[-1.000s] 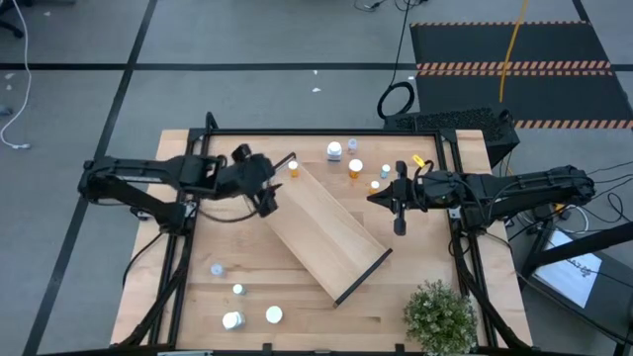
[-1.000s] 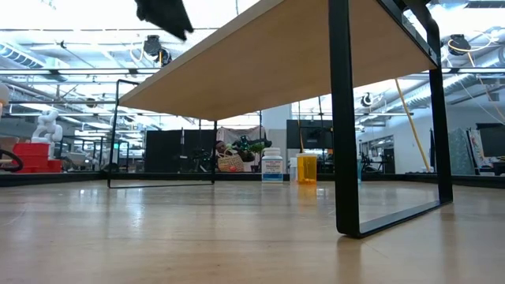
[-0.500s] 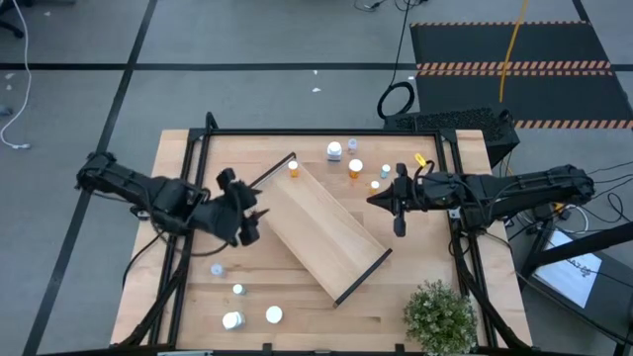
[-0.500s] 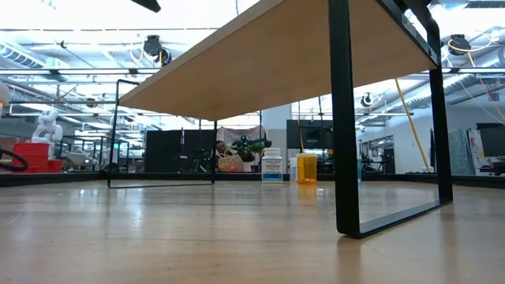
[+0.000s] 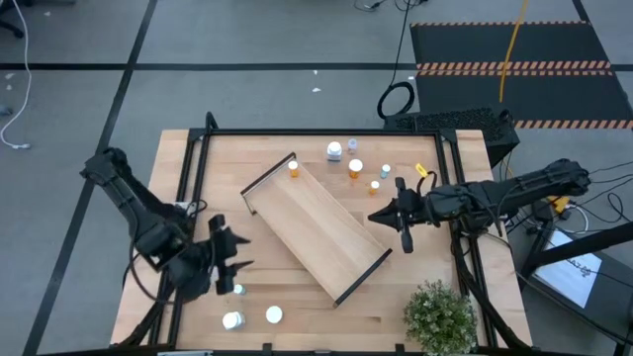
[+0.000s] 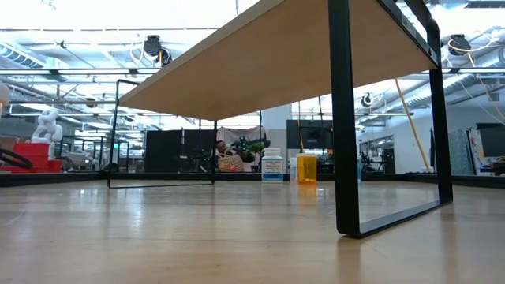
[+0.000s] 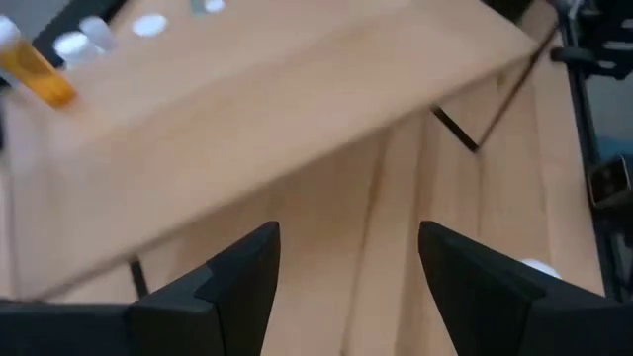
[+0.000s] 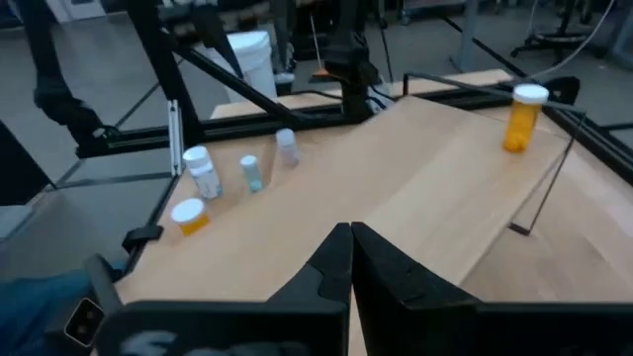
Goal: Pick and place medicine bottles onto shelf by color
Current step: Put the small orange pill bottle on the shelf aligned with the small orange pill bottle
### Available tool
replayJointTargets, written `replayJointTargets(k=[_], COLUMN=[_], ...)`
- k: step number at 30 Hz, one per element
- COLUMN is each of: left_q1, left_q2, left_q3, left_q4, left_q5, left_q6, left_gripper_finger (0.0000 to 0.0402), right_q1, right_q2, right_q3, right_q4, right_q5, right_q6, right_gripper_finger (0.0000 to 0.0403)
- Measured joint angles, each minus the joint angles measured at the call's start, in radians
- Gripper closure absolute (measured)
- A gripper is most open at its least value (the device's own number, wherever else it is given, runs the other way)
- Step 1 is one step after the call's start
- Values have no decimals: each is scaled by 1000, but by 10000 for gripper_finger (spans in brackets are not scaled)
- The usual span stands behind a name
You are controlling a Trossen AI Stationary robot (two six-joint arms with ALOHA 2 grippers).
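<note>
In the high view the shelf point(image 5: 316, 229) lies diagonally in the middle of the bench point(image 5: 178, 178), running from the upper left to the lower right, with a thin dark wall at each end. An orange bottle stands on its board.

The left tool point(image 5: 229, 267) is in the lower left part of the high view, over the bench just left of the shelf. Its two fingers point(image 7: 237, 277) stand apart, with a clear gap, and nothing is between them. Close to it lies a small clear bottle with a white cap point(image 5: 238, 290). Two more white-capped bottles point(image 5: 232, 320) are near the lower edge of the frame, side by side but apart.

The right tool point(image 5: 404, 227) is in the right half of the high view, just beside the lower right end of the shelf. Its fingers point(image 8: 336, 262) are pressed together and it holds nothing.

Along the upper side of the shelf there is a group of bottles. The orange bottle point(image 5: 294, 168) on the board stands next to the upper left end wall. A white bottle point(image 5: 334, 151) and a small pale one point(image 5: 352, 144) are further up. Another orange bottle point(image 5: 355, 169) and two small ones point(image 5: 375, 185) lie to the right of them.

A green plant point(image 5: 438, 314) stands at the lower right corner of the bench.

In the low view the shelf point(image 6: 260, 63) fills the upper part of the frame, and its dark end wall point(image 6: 341, 118) stands on the bench.
</note>
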Motion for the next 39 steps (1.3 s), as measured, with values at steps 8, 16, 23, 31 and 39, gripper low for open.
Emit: replayJointTargets(k=[8, 16, 23, 31, 39], left_q1=[-89, -59, 27, 136, 188], left_q2=[0, 0, 0, -30, -74], left_q3=[-105, -119, -119, -119, -119], left_q4=[62, 71, 70, 68, 67], left_q5=[-86, -110, -110, -86, -78], left_q6=[-60, 35, 195, 310, 363], left_gripper_finger=[158, 158, 158, 158, 158], right_q1=[33, -96, -331, -506, -560], right_q2=[0, 0, 57, 130, 132], right_q3=[0, 0, 0, -81, -162], right_q4=[-4, -156, -272, -194, -166], right_q5=[142, 341, 188, -77, -83], right_q6=[-55, -72, -78, -142, -172], right_gripper_finger=[403, 403, 403, 382, 325])
